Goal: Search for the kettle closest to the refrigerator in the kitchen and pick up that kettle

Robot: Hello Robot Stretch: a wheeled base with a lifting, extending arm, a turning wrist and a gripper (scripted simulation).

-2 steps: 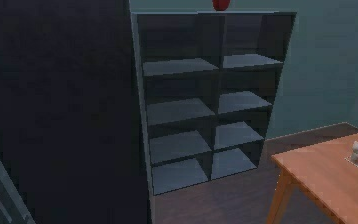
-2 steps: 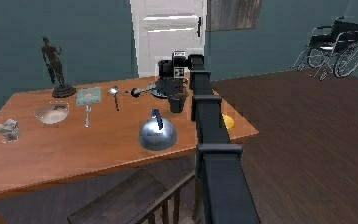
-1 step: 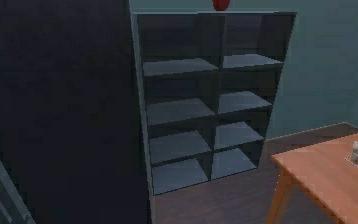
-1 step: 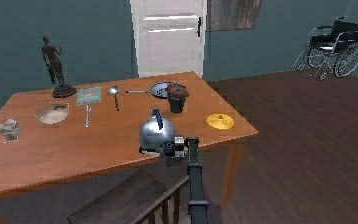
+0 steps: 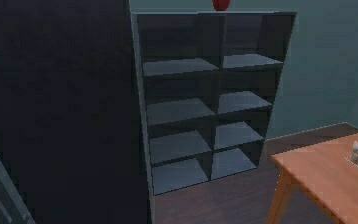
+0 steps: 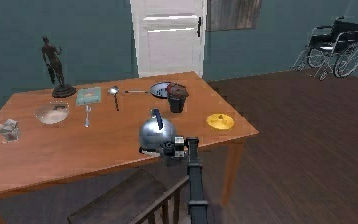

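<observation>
Arm side view: kettle (image 6: 157,129) upright on table (image 6: 77,155); fingers (image 6: 159,150) near base, cannot tell if grasping.

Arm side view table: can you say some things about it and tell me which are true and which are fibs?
1. A silver kettle stands on the wooden table. True.
2. The wheelchair is parked right next to the statue. False: the wheelchair is on the floor far off at the view's right, and the statue stands on the table's left end.
3. The door behind the table is white. True.
4. The yellow disc lies on the floor. False: it lies on the table, near its right edge.
5. The claw is close to the kettle. True.
</observation>
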